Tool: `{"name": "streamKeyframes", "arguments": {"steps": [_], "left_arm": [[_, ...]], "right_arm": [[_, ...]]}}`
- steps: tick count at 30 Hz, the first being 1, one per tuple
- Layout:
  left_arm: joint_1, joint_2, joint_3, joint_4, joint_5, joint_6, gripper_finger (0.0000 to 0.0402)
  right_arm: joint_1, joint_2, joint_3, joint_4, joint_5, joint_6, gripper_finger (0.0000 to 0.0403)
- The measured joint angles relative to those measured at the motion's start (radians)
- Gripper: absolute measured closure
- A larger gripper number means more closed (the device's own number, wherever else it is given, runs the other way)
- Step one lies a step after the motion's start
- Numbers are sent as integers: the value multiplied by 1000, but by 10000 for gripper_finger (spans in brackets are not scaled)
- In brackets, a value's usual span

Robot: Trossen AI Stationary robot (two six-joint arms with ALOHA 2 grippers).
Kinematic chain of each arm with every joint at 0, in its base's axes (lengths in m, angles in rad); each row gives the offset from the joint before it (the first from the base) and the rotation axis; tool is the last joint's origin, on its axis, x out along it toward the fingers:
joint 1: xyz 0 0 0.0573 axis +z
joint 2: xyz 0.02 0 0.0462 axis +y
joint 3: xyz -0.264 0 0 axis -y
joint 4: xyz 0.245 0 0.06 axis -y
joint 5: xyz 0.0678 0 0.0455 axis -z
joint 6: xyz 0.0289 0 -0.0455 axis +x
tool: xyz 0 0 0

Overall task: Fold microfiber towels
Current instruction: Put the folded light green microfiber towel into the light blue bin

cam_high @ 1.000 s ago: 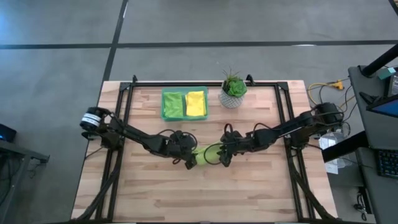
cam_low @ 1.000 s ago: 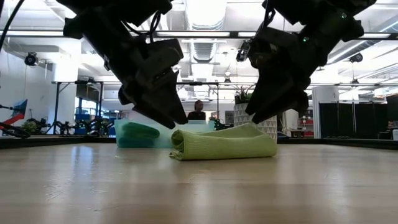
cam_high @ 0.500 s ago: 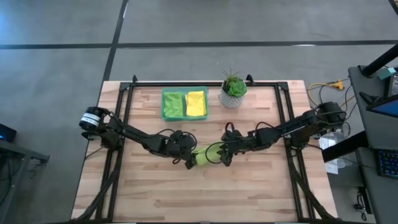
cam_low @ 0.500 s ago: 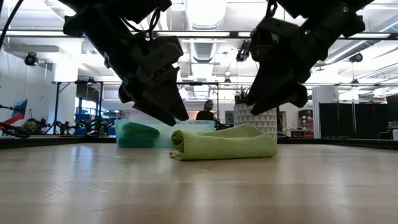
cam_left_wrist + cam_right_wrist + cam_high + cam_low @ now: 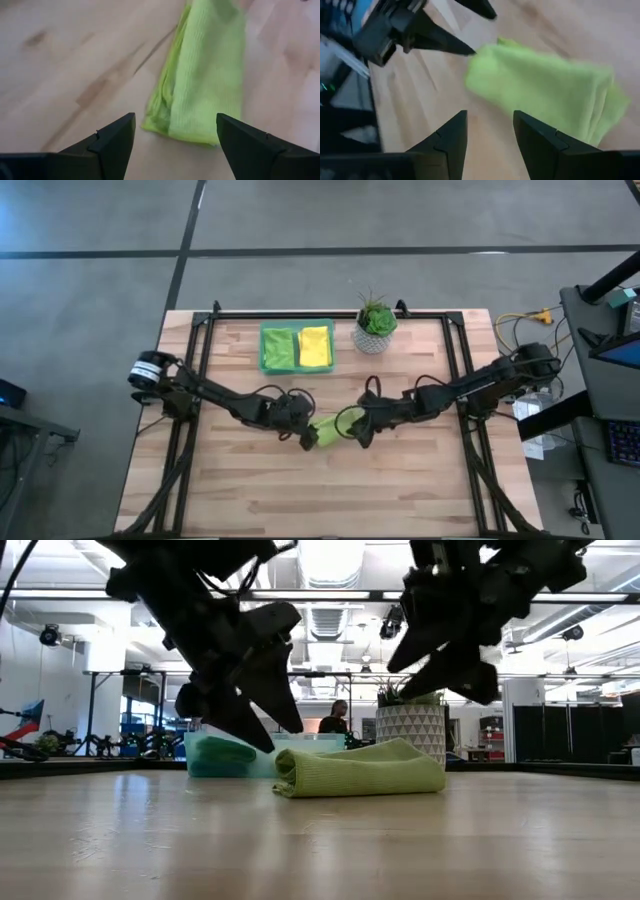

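The folded lime green towel [image 5: 360, 771] lies in the middle of the bench [image 5: 250, 500], a low roll with its long axis running left to right, its rolled fold facing the left arm and its looser end toward the right arm. Nothing holds it: both end effectors hang just above it, clear of the cloth. The risk, as I judge it, is that soft microfiber springs open once released, or that a finger dragging across the top layer peels the fold back; a low sweep by either arm could also push the bundle askew. The left end effector [image 5: 172, 137] stands about two-thirds open over the towel's left end, empty. The right end effector [image 5: 490, 132] is part open and also empty, above the right end. Farther back, the green tray [image 5: 266, 348] holds a green towel [image 5: 280, 348] and a yellow towel [image 5: 315, 346] side by side, with a potted plant [image 5: 376, 322] to its right.
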Motion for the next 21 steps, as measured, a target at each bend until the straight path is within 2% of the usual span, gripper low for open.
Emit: {"name": "streamKeyframes", "arguments": {"steps": [5,9,15,21], "left_arm": [[35,31,-1,-6,24,9,139],[69,63,2,-5,15,8,139],[77,114,21,-5,28,8,139],[52,135,36,-12,22,-34,139]], "right_arm": [[28,0,-31,10,21,298,248],[26,14,-75,9,28,409,248],[35,47,-104,3,16,440,248],[71,38,-101,-7,16,399,248]]}}
